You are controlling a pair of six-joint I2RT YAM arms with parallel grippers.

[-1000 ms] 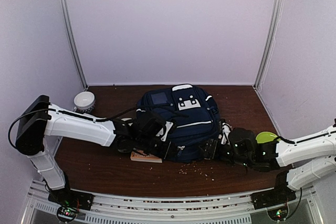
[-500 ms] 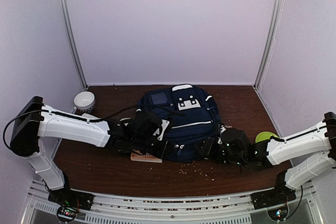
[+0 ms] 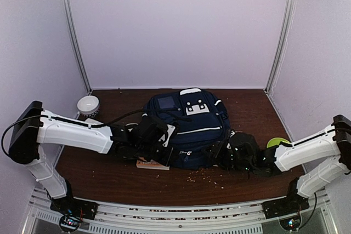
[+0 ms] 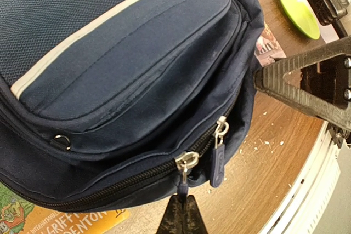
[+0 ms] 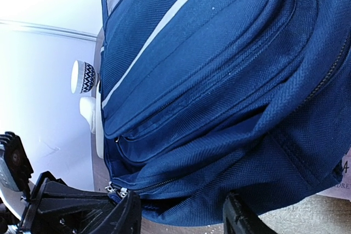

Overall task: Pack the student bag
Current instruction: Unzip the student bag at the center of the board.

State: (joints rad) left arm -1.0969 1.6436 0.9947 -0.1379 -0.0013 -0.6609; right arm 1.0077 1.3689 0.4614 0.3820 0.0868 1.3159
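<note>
The student bag [image 3: 189, 119] lies flat in the middle of the bench [image 3: 247, 108], its white-patched end toward the back edge and its zipped end facing the near edge. A book [image 4: 49, 220] with an orange and green cover lies on the bench, partly tucked under the bag's near left corner and not inside it. By that I judge the packing has hardly begun and the step in hand is opening the main compartment.

The left hand [image 4: 184, 215] is at the near edge of the bag with its fingers pressed together. As far as its wrist view shows, they pinch the hanging tab of the zip pull [image 4: 185, 163], though the tab is mostly hidden between them. A second slider [image 4: 219, 132] sits just beside it to the right, and the teeth to the left of the gripped slider are closed.

The right hand [image 5: 184, 215] is at the bag's near right corner. Its fingers are spread wide and hold nothing, and the bag's lower seam is just above them.

The next move probably calls for the right hand to close on the fabric or press against it. That would brace the bag while the left hand draws the slider along the curve of the zip, toward the left edge of the bench. An unbraced bag would likely slide with the pull, and the book beneath could shift too.
</note>
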